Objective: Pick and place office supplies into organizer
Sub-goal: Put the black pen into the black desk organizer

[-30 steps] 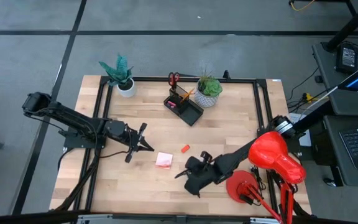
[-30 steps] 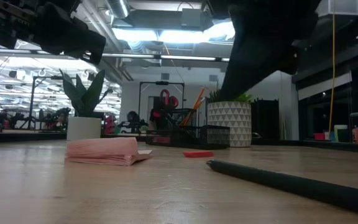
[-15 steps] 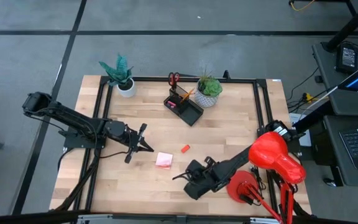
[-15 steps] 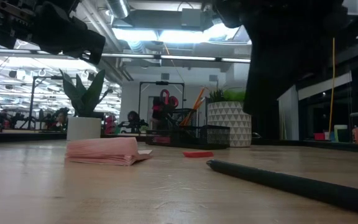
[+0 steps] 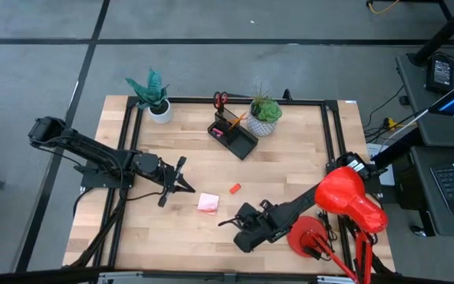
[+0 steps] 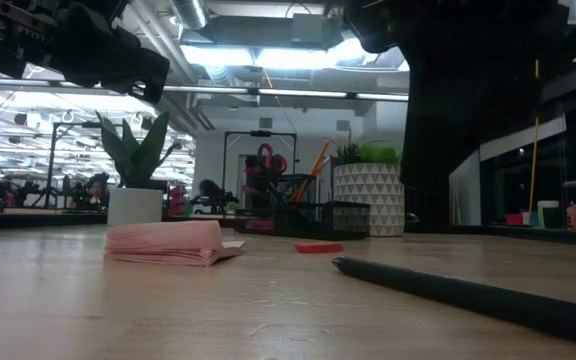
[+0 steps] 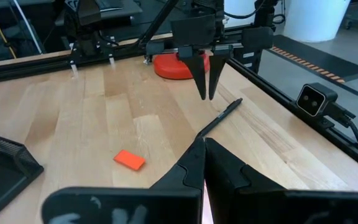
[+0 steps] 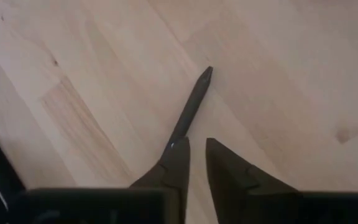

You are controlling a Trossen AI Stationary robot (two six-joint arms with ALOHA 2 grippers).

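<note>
Right gripper (image 8: 194, 146) hovering over black pen (image 8: 191, 107) lying on desk (image 8: 104, 74), jaws slightly parted, grasping nothing. Left gripper (image 7: 202, 144) waiting clenched near sticky-note pad (image 5: 208, 203).

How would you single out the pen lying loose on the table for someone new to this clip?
Start at the wooden table and go to its near edge, toward the right arm's side, where the right gripper hangs just above the black pen. It lies flat on bare wood, apart from the pink sticky-note pad and the red eraser: thin, dark and long, unlike those small bright pieces.

Dark jointed arms (image 5: 93, 150) — tapered black fingers (image 8: 229, 165), matte.
</note>
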